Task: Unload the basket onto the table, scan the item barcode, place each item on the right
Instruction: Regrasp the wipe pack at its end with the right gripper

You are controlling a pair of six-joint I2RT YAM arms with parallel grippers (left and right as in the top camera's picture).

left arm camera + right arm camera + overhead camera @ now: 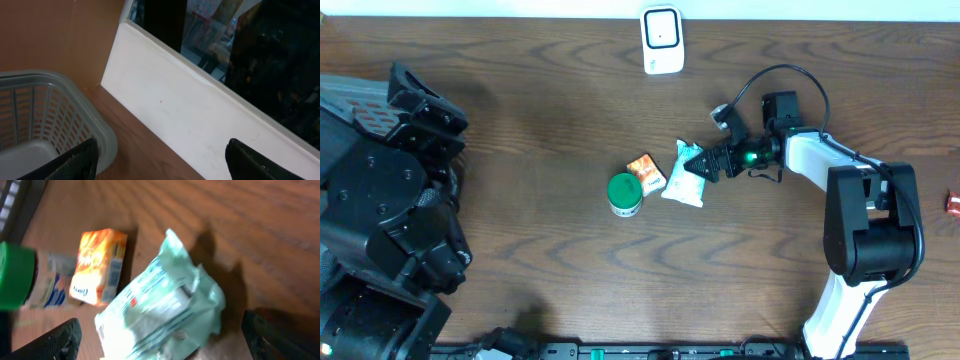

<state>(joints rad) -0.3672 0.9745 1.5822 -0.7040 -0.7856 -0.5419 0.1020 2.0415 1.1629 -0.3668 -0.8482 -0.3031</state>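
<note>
Overhead view: a dark wooden table [520, 130] seen from above. A small white scanner [661, 40] stands at the far edge, near the middle. Three items lie close together in the middle of the table: a jar [625, 194] with a green lid, an orange packet [646, 174] just right of it, and a pale green and white pouch [683, 176] touching the packet's right side. The white and black right arm [860, 200] reaches in from the right. The right gripper [698, 163] sits at the pouch's right edge, well apart from the scanner. The black left arm [380, 200] is bunched up at the left side. A small red thing [953, 204] lies at the right edge.

Left wrist view: the left gripper [160, 167] has its fingers spread wide with nothing between them. A grey plastic basket [60, 115] is at the left, beside a white wall board [200, 125].

Right wrist view: slightly blurred. The right gripper [165, 342] is spread wide, released, with the crumpled pouch [160, 310] lying on the table between its two dark fingertips [62, 340]. The orange packet [97, 265] and the green-lidded jar [15, 275] lie to the left.
</note>
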